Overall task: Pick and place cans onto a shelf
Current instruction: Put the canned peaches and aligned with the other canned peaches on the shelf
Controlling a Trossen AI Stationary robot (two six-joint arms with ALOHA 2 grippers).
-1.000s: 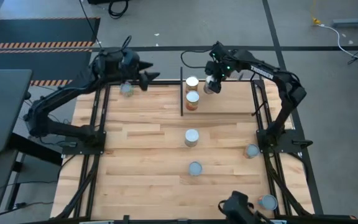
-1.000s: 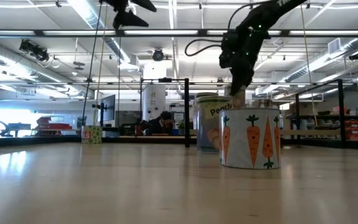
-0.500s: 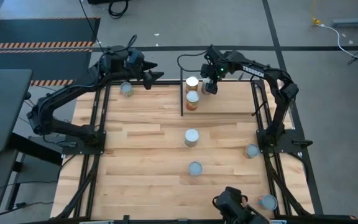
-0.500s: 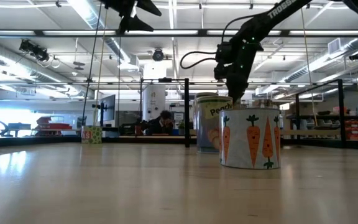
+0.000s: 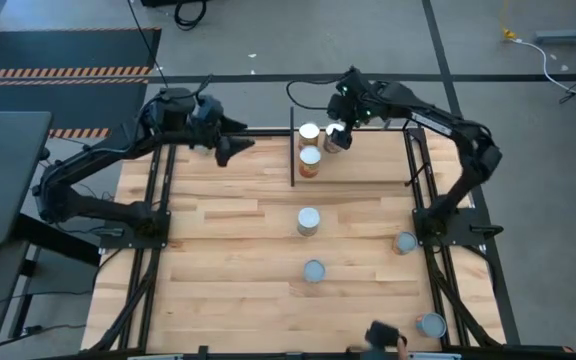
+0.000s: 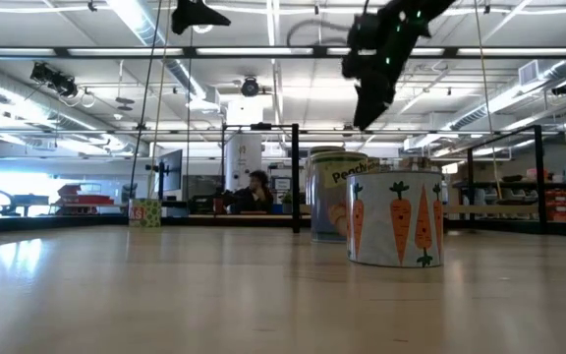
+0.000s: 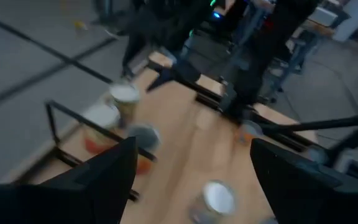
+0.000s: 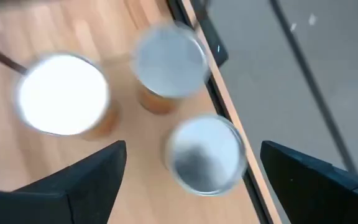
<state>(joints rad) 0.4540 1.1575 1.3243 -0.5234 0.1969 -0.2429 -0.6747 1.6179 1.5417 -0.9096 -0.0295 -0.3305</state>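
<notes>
The shelf point(image 5: 368, 165) is a light-wood board between black posts at the table's far side. Three cans stand on its left end: a white-topped one point(image 5: 309, 133), an orange-sided one point(image 5: 310, 160) and a silver-topped one point(image 5: 332, 141). The right wrist view shows them from above: the white-topped can point(image 8: 64, 93) and two silver-topped cans point(image 8: 169, 59), point(image 8: 204, 152). My right gripper point(image 5: 342, 118) hangs open and empty above them; it also shows in its wrist view point(image 8: 192, 149). My left gripper point(image 5: 233, 148) is open and empty, high over the table's far left; its wrist view point(image 7: 192, 146) looks toward the shelf.
Several more cans stand on the tabletop: one at the middle point(image 5: 309, 221), one nearer point(image 5: 314, 271), two at the right point(image 5: 405, 242), point(image 5: 430, 325). In the low view a carrot-labelled can point(image 6: 396, 231) stands before another can point(image 6: 334, 192). A dark object point(image 5: 386, 334) shows at the near edge.
My right gripper has risen from the shelf; the silver-topped can that was under it a second ago stays standing beside the other two. My left gripper has gone a little toward the table's near edge, still high.
</notes>
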